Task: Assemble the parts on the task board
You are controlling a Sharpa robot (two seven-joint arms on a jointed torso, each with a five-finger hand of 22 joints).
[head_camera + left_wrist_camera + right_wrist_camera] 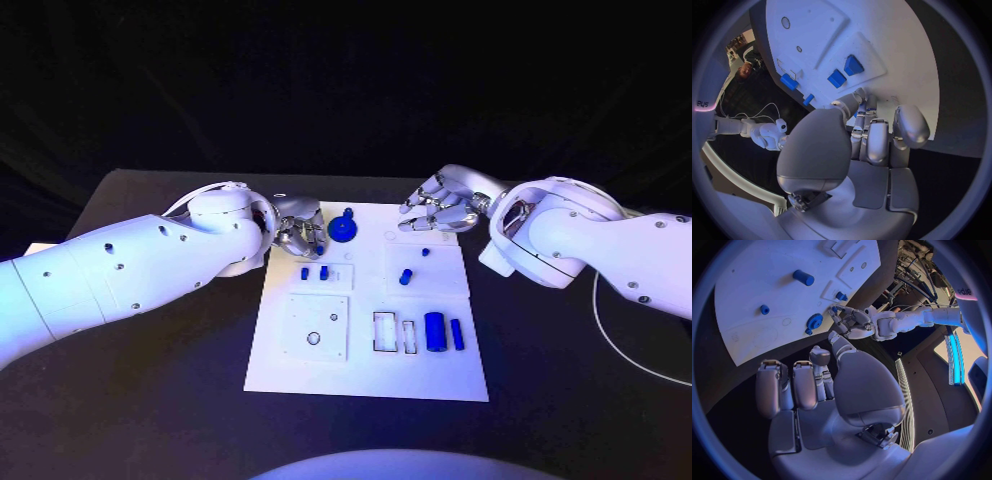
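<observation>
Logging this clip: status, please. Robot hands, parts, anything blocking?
Left robot hand and right robot hand both empty, fingers nearly closed, at the task board's far edge. Blue parts lying loose on the board, round blue part between the hands. Nothing blocking.

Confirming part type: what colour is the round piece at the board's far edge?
Blue; the round piece shows best in the head view.

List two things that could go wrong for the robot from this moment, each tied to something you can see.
1. The left hand sits close beside the round blue part at the board's far edge; a stray finger might knock it off.
2. The right hand hovers near the same edge, so the two hands could collide if both reach for that part.
</observation>
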